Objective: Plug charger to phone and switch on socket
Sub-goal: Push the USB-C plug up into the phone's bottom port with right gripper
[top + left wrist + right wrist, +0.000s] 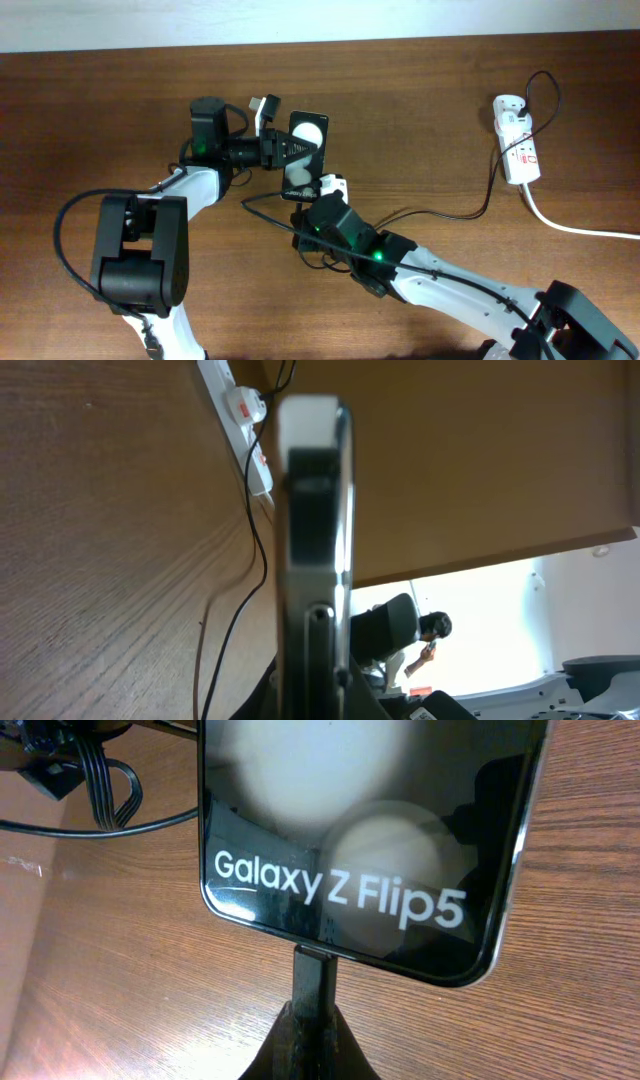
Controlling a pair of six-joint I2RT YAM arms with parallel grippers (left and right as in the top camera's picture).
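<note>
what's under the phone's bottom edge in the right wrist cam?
The charger tip, pinched by the right hand, meets the phone edge. Whether it's fully inserted is hidden.

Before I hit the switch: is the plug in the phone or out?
Looks in: the right wrist view shows the plug meeting the phone's bottom edge with no gap; how deep, cannot tell.

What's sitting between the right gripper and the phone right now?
Only the charger's black connector tip, pinched in the right gripper and meeting the phone at its bottom edge. The right wrist view shows it.
</note>
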